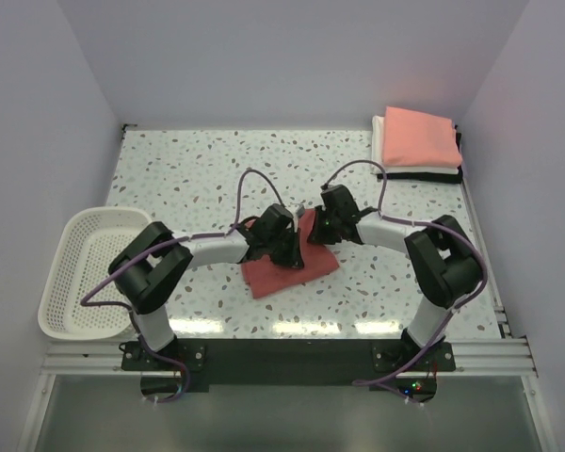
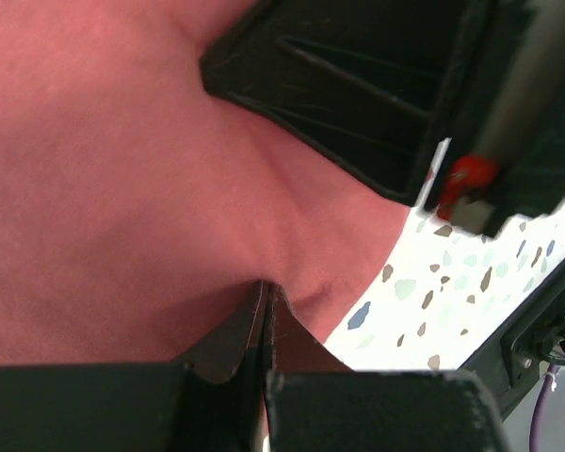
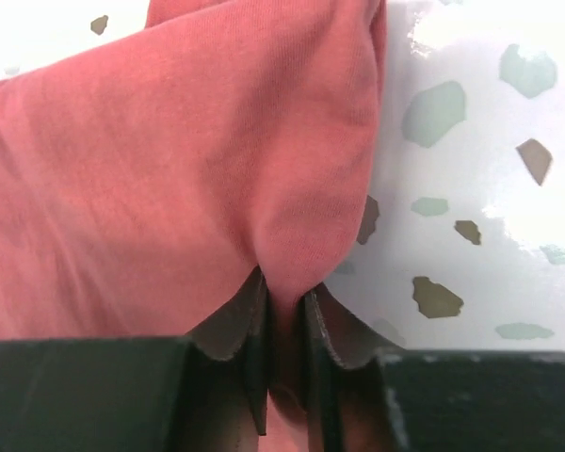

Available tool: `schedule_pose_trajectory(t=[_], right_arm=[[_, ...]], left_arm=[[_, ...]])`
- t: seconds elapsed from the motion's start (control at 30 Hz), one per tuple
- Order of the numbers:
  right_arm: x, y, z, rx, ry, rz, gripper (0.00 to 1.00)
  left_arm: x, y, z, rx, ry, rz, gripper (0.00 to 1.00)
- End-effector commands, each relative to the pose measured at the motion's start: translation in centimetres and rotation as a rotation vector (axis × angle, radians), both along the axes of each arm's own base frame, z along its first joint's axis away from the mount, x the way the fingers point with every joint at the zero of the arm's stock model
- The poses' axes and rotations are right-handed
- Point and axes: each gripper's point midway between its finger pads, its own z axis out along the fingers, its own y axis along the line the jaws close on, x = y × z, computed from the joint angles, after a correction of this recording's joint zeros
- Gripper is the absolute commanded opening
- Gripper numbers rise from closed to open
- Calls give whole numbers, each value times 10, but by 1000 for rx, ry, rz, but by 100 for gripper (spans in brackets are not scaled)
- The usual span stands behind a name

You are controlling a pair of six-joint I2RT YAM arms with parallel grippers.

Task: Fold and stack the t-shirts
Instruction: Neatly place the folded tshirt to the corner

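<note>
The brick-red t-shirt point(image 1: 287, 268) lies partly folded on the table's middle. My left gripper point(image 1: 287, 247) is shut on its cloth; the left wrist view shows the jaws pinched on the red fabric point(image 2: 122, 188). My right gripper point(image 1: 317, 229) is shut on a fold at the shirt's far right corner, and the right wrist view shows cloth point(image 3: 217, 160) bunched between the jaws. The two grippers are close together, and the right gripper's black body shows in the left wrist view. A stack of folded t-shirts, salmon-pink point(image 1: 419, 137) over white point(image 1: 379, 141) and black point(image 1: 424, 176), sits at the back right.
A white plastic mesh basket point(image 1: 80, 268) stands at the left front edge. The speckled table point(image 1: 198, 169) is bounded by white walls at the back and sides.
</note>
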Motion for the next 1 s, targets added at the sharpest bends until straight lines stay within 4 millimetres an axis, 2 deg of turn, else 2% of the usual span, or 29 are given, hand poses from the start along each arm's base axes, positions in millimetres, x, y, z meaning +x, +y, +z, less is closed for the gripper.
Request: schedule_pose_trajectory(t=[0.0,0.03,0.07,0.1,0.17,0.2,0.3,0.33,0.37,0.4,0.43,0.63,0.67,0.7,0.77,0.8,0.83,0.87,0.9,0.97], right_arm=[[-12,-19,-26,-154,60,-27,5],[-9,-21,-24,-168,54,-35,0],[-8,-24,-23,-185,49,-39,0],[-4,-30,-19,-220,36,-54,0],[1,-36,-10,-250,15,-69,0],[4,-41,-4,-277,1,-83,0],[12,-54,10,-356,-30,-101,0],[25,-56,22,-376,-65,-121,0],[31,-59,25,-391,-68,-126,0],[31,-64,19,-433,-34,-108,0],[46,-58,32,-425,-58,-115,0],[93,-75,60,-522,-112,-184,0],[103,-85,66,-547,-130,-216,0],[115,-87,80,-556,-163,-228,0],[129,-99,83,-594,-164,-255,0],[143,-105,99,-625,-206,-271,0],[150,-110,97,-651,-208,-272,0],[158,-118,103,-670,-222,-289,0],[171,-123,120,-693,-264,-302,0],[189,-135,130,-733,-300,-301,0]], left_arm=[[16,-10,39,-15,-82,-8,0],[22,-7,50,-16,-101,1,0],[24,-1,56,-1,-101,5,0],[37,4,78,-24,-144,23,0],[43,19,103,-35,-182,32,0],[53,33,112,-39,-193,63,0],[60,61,136,-44,-246,94,0],[63,72,138,-31,-252,115,0],[62,80,145,-24,-277,115,0],[64,86,147,-10,-291,127,0],[66,92,148,0,-297,138,0],[64,113,149,37,-324,154,0],[64,117,147,47,-329,157,0],[64,119,145,54,-328,161,0],[61,123,140,63,-322,159,0],[60,124,138,63,-318,158,0],[59,123,138,56,-322,153,0],[55,124,132,56,-310,145,0],[53,124,131,57,-312,139,0],[49,127,125,68,-304,132,0]])
